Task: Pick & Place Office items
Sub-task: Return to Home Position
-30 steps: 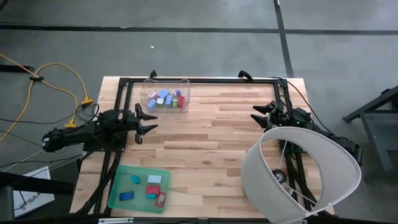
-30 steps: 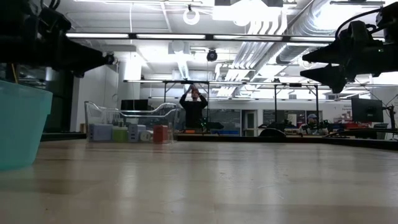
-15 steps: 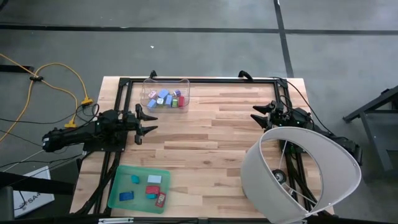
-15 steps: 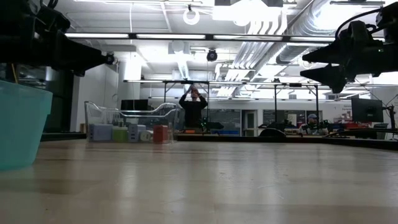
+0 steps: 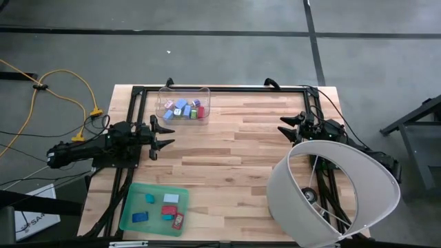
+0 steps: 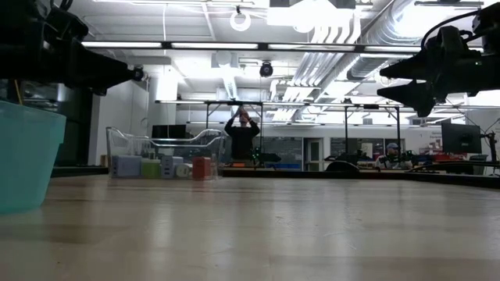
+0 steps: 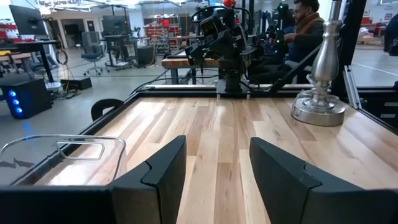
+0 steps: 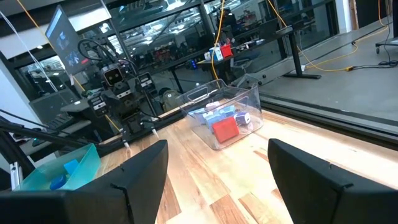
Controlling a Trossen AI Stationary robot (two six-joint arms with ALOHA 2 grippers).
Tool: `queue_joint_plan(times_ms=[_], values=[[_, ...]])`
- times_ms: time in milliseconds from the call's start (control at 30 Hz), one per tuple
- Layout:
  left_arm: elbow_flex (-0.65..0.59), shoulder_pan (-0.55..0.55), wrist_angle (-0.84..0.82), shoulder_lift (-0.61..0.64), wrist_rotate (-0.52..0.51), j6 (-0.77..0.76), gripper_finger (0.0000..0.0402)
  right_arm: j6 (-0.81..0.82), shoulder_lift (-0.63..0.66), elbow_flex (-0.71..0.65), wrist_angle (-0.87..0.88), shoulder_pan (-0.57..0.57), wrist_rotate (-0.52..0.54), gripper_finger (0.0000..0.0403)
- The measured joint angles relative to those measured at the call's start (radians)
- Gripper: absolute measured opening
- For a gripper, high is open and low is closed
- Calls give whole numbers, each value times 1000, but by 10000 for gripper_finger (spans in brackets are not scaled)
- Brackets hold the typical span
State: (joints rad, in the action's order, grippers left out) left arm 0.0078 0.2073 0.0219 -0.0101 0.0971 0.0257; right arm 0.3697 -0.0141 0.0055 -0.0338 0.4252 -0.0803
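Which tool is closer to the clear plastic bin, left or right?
Left. The left tool hovers a short way from the clear bin; the right tool is across the table, near its opposite edge.

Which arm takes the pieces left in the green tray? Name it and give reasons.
Likely left. The open left tool hangs between the green tray and the clear bin; the right tool waits across the table, farther from both.

The table [image 5: 262,138] was pale, striped wood. The green tray [image 5: 129,207] held blue, red and white blocks [image 5: 169,210]; pieces [image 5: 180,107] in the clear bin [image 5: 184,89] were blue, pink, red and green.
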Motion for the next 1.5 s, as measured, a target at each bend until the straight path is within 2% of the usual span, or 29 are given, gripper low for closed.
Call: queue_joint_plan(times_ms=[333, 767, 1500], values=[[0, 0, 1, 0, -1, 120, 172, 0, 0, 0, 0, 0, 0, 263], [0, 0, 1, 0, -1, 26, 172, 0, 0, 0, 0, 0, 0, 263], [0, 0, 1, 0, 0, 27, 172, 0, 0, 0, 0, 0, 0, 263]])
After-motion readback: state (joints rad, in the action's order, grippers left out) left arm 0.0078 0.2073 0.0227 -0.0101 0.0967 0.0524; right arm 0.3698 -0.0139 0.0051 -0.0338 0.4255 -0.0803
